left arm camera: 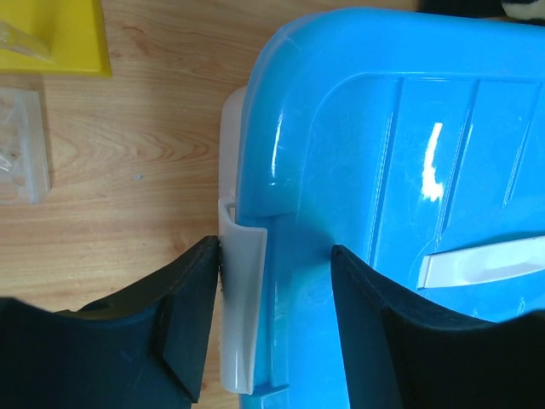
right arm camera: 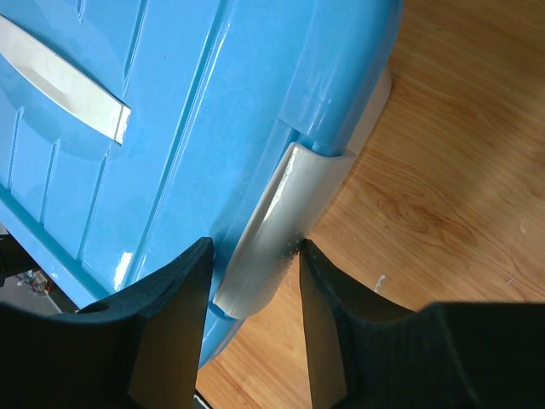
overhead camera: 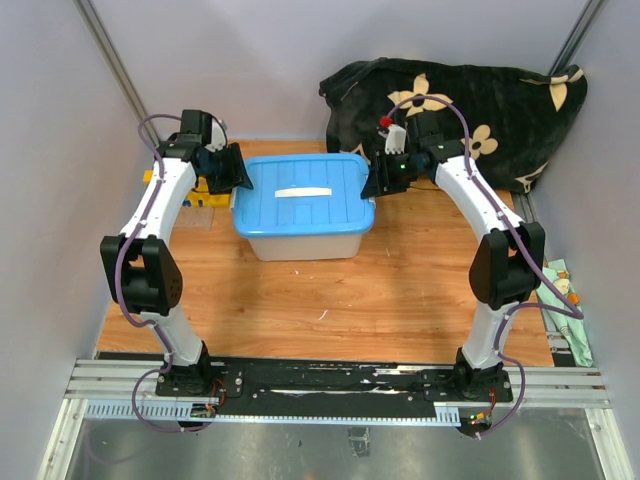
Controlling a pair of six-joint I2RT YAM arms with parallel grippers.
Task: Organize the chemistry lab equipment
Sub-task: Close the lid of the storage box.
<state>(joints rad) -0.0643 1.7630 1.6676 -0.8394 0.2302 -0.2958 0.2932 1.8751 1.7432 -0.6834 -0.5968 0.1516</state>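
2 arms reach in over the table (overhead camera: 330, 300), one to each short end of a white bin (overhead camera: 300, 245) shut under a blue lid (overhead camera: 270, 210).

Left claw (left arm camera: 274, 247) - spread wide, astride the left clip (left arm camera: 243, 298), the white tab that hooks over the lid's edge. The outer finger (left arm camera: 183, 315) touches the clip's outer face. The inner finger (left arm camera: 375, 332) stands apart from the clip, over the blue top, with a strip of lid bare between them.

Right claw (right arm camera: 255, 245) - narrower. The right clip (right arm camera: 272, 221) fills the gap, and both fingers look to be pressed against its 2 sides, so a pinch on the clip as far as this angle lets me judge.

White handle strip (overhead camera: 303, 191) lies flat along the middle of the lid, touched by neither claw.

Task gear: the yellow rack (left arm camera: 51, 34) sits on the wood beside the bin's left end, near it but not touching. A clear piece (left arm camera: 21, 145) lies just beside the rack, on the bare wood, also apart from the bin. In the overhead view the left arm hides most of the rack.

Black flowered blanket (overhead camera: 500, 110) is heaped at the far right corner, behind the right arm.
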